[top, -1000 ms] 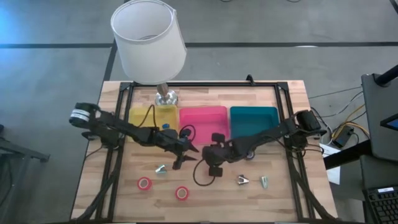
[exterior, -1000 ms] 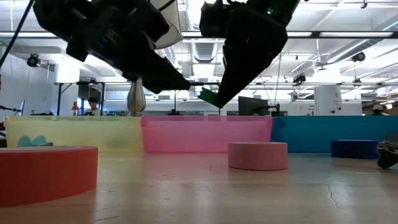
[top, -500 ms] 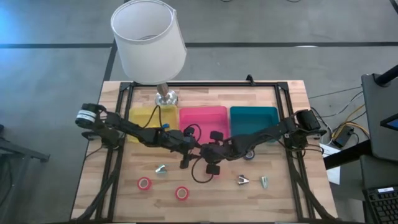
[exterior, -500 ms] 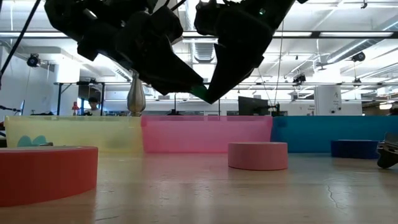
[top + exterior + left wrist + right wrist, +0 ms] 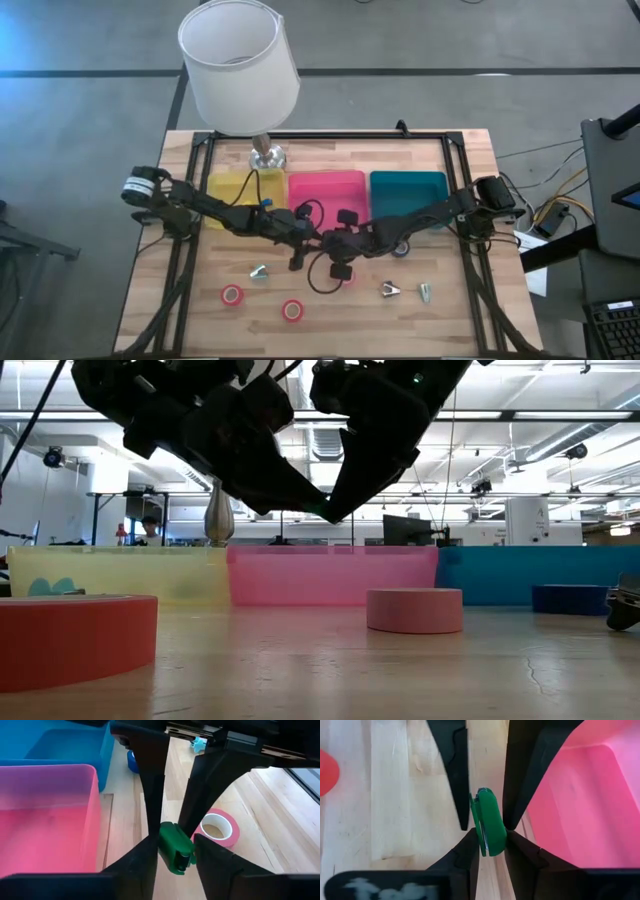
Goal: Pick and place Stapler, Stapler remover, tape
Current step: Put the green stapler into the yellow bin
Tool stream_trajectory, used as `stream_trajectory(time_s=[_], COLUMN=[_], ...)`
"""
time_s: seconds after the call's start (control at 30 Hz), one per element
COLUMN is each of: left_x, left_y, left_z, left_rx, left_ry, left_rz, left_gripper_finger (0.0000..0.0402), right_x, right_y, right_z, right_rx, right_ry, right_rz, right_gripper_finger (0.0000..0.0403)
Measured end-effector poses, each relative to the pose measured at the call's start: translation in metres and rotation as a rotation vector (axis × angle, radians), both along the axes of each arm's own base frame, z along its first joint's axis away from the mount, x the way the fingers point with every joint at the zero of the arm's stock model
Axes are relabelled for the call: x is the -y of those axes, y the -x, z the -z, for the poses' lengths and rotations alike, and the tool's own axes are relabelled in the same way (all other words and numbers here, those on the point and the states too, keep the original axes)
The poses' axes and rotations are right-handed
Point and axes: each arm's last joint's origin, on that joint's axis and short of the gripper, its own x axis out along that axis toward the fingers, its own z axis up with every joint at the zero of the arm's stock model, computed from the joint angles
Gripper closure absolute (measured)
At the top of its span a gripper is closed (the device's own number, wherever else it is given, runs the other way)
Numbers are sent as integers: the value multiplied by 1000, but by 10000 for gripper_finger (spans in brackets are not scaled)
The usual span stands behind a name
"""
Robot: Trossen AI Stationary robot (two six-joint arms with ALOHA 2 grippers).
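Note:
A small green stapler (image 5: 175, 847) hangs in the air above the middle of the table, just in front of the pink bin (image 5: 327, 190). It also shows in the right wrist view (image 5: 488, 822) and the left wrist view. My left gripper (image 5: 308, 239) and my right gripper (image 5: 328, 242) meet tip to tip, and only the right one is shut on the stapler. Red tape rolls (image 5: 233, 295) (image 5: 292, 310) lie flat near the front edge, and another lies below the grippers (image 5: 217, 827). A blue roll (image 5: 400, 248) lies flat by the teal bin (image 5: 408, 190). My left gripper is closing its two fingers on the stapler's two long sides (image 5: 165, 851), at the end turned toward it. The fingers come slanting down from the table's left. The stapler is lifted clear of the table. My right gripper pinches the stapler's two long sides (image 5: 479, 842) between its two fingers, near the end turned toward it. The fingers come slanting down from the table's right and lie along the stapler. The stapler is clear of the table.
Yellow (image 5: 243, 190), pink and teal bins stand in a row at the back. A lamp with a white shade (image 5: 240, 65) stands behind them on a metal base (image 5: 267, 155). Silvery claw-like staple removers (image 5: 259, 271) (image 5: 389, 290) (image 5: 425, 292) lie near the front.
My left gripper has gone toward the table's right, up to my right gripper, and its fingers now stand around the green stapler. My right gripper has kept the stapler in the air and has shifted slightly toward the left gripper.

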Motion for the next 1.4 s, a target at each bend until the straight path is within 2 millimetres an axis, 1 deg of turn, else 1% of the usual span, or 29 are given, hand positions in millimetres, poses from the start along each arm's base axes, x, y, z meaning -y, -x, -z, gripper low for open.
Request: stream_trajectory(time_s=[0.2, 0.33, 0.47, 0.57, 0.9, 1.07, 1.2, 1.3, 1.4], left_x=[0, 0, 0, 0, 0, -1, -2, -4, -8], left_y=[0, 0, 0, 0, 1, 2, 2, 4, 11], left_z=[0, 0, 0, 0, 3, 4, 3, -2, -10], left_rx=[0, 0, -1, -1, -27, -38, -35, -32, -57], left_ry=[-7, -7, -7, -7, -9, -13, -12, -12, -15], left_rz=[-9, -9, -9, -9, -12, -23, -26, -33, -42], left_gripper_finger=[318, 331, 327, 324, 326, 326, 324, 324, 324], right_x=[0, 0, 0, 0, -2, -1, 1, 1, 0], right_y=[0, 0, 0, 0, 3, 13, 22, 28, 30], right_z=[0, 0, 0, 0, 1, 1, -5, -10, -12], right_rx=[-1, -1, -1, -1, -35, -114, -160, -172, -171], right_ry=[-1, -2, -3, -2, 22, 38, 20, 3, -6], right_rz=[-1, -1, -1, -2, -25, -25, 30, 67, 79], right_gripper_finger=[313, 316, 320, 315, 264, 245, 236, 231, 229])
